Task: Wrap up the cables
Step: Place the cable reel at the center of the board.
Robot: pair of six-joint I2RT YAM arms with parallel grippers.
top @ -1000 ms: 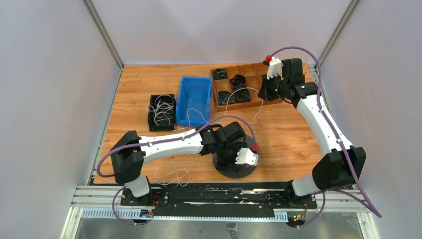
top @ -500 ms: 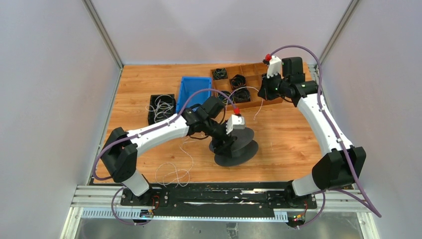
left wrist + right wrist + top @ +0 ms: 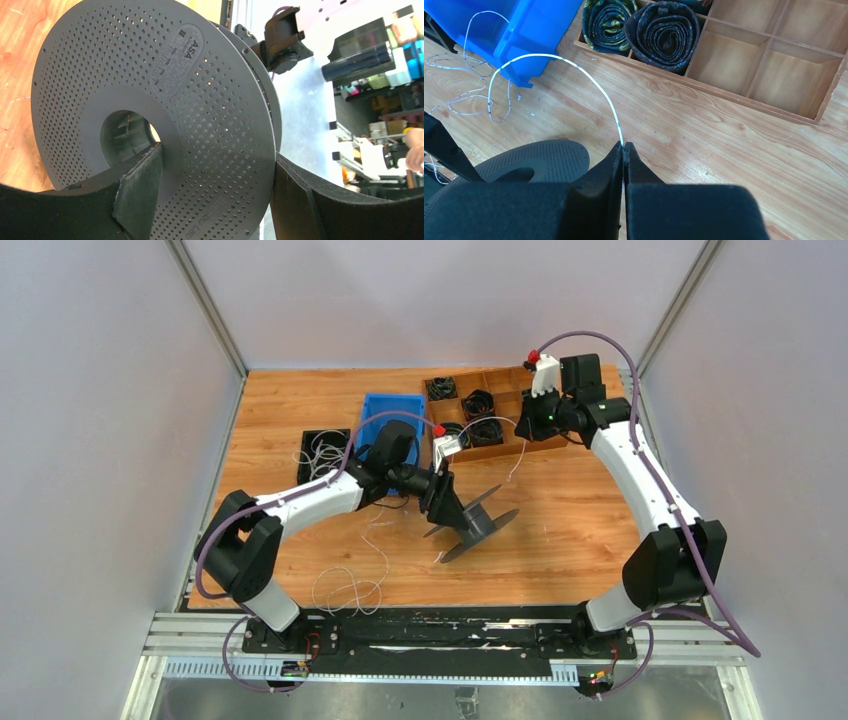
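My left gripper (image 3: 215,200) clamps the tilted perforated spool (image 3: 478,523) from hub to rim, above open table (image 3: 570,530). My right gripper (image 3: 624,150), fully closed, pinches the white cable (image 3: 574,67) near the divided tray (image 3: 724,94) edge.

Wooden counter (image 3: 580,530). On it, back left to right: black crate (image 3: 303,465), blue bin (image 3: 395,425), wooden divided tray (image 3: 505,385), crate and bin just beside each other. Loose cables (image 3: 348,590) looped near the front left edge. Black spool (image 3: 470,525) tilted mid-counter, contact unclear.
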